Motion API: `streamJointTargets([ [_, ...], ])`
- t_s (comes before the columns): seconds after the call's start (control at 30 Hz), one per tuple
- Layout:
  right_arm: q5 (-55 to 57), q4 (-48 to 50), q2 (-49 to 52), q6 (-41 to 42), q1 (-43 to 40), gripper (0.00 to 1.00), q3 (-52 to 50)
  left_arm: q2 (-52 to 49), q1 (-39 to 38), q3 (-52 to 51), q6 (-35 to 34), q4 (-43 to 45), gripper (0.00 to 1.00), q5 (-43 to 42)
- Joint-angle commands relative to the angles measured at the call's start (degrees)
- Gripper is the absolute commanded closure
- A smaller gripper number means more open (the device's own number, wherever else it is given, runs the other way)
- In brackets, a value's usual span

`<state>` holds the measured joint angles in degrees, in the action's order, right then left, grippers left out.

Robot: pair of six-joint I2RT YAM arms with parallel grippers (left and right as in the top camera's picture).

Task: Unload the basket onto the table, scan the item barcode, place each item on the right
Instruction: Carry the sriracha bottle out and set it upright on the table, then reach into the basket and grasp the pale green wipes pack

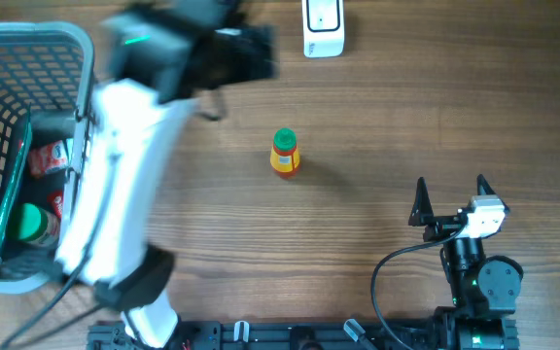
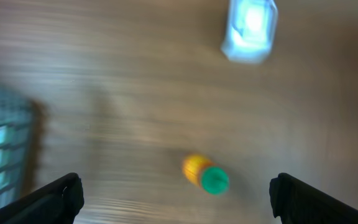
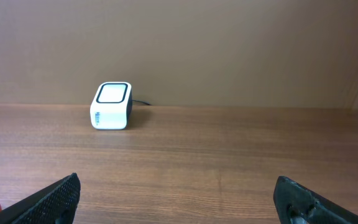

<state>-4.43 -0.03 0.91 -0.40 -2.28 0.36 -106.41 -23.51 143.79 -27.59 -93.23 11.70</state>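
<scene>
The left hand [image 2: 176, 190], fingers wide apart and empty, hovers over the small green-capped orange plastic bottle [image 2: 204, 174], which stands just ahead of it and short of the white boxy scanner [image 2: 249, 28], probably awaiting pickup. The right hand [image 1: 451, 187] also gapes empty.

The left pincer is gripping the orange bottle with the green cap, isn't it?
Not gripping: the left pincer is open and apart from the orange bottle, which stands alone on the table. The overhead view shows it.
</scene>
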Motion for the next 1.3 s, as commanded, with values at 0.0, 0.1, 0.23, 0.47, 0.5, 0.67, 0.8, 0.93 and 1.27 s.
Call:
streamJointTargets([
  [0.0, 0.8, 0.1, -0.1, -0.9, 0.2, 0.0, -0.1, 5.5, 8.4, 1.1, -12.0, -3.0, 0.0, 6.0],
  [0.1, 0.8, 0.1, -0.1, -0.9, 0.2, 0.0, -0.1, 7.2, 17.4, 0.9, -15.0, -3.3, 0.0, 4.0],
  [0.23, 0.8, 0.1, -0.1, -1.0, 0.2, 0.0, -0.1, 7.4, 27.7, 0.6, -18.3, -3.3, 0.0, -2.1],
  [0.47, 0.8, 0.1, -0.1, -1.0, 0.2, 0.0, -0.1, 7.4, 40.2, -7.4, -20.9, -3.3, 0.0, -4.0],
  [0.5, 0.8, 0.1, -0.1, -1.0, 0.2, 0.0, -0.1, 7.4, 41.6, -9.5, -21.9, -3.3, 0.0, -3.9],
  [0.67, 0.8, 0.1, -0.1, -1.0, 0.2, 0.0, -0.1, 7.4, 47.5, -19.3, -27.4, -3.0, 0.0, -3.1],
  [0.8, 0.8, 0.1, -0.1, -1.0, 0.2, 0.0, -0.1, 7.4, 52.7, -25.7, -26.7, -1.0, 0.0, -3.3],
  [0.93, 0.8, 0.1, -0.1, -0.9, 0.2, 0.0, -0.1, 7.4, 56.6, -33.7, -21.9, 4.5, 0.0, -7.9],
  [1.27, 0.8, 0.1, -0.1, -0.9, 0.2, 0.0, -0.1, 7.3, 55.9, -59.9, -20.6, 25.9, 0.1, -12.3],
])
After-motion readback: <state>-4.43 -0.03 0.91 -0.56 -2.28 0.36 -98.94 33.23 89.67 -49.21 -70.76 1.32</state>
